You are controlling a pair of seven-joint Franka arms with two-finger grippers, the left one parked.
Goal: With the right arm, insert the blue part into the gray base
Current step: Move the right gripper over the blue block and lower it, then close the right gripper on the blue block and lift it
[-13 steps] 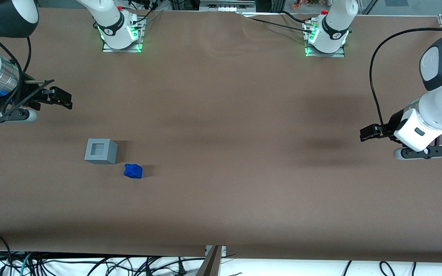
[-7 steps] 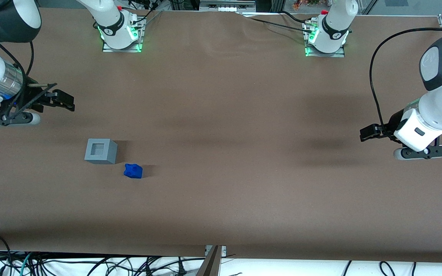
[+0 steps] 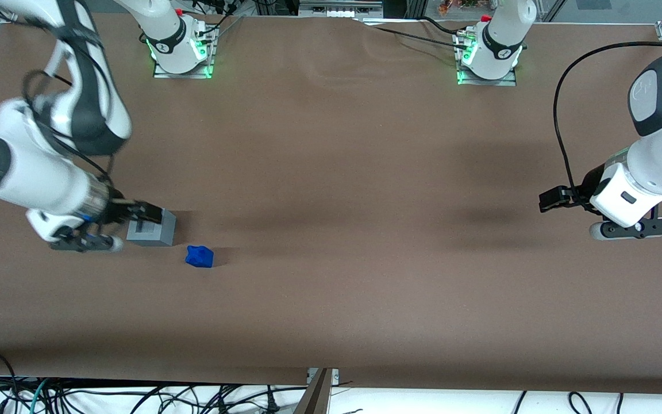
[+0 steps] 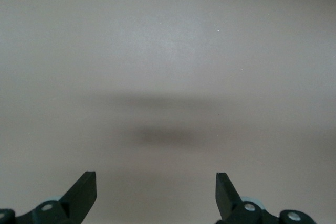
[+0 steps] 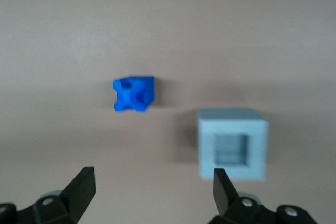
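The blue part point(image 3: 199, 256) lies on the brown table, a little nearer the front camera than the gray base point(image 3: 153, 233) and beside it. The gray base stands with its square recess facing up. My right gripper point(image 3: 146, 211) hangs over the gray base's edge, above the table; it is open and empty. In the right wrist view the blue part point(image 5: 134, 93) and the gray base point(image 5: 232, 142) lie side by side and apart, ahead of the open gripper point(image 5: 152, 182). One black fingertip point(image 5: 220, 182) overlaps the base's edge.
Two arm mounts with green lights point(image 3: 181, 54) point(image 3: 487, 57) stand at the table's edge farthest from the front camera. The table's near edge point(image 3: 319, 379) has cables hanging below it. The parked arm point(image 3: 630, 195) is at its own end.
The right arm has swung in from the working arm's end of the table, nearer the front camera, and its gripper now hangs over the gray base. The blue part and base have not moved.
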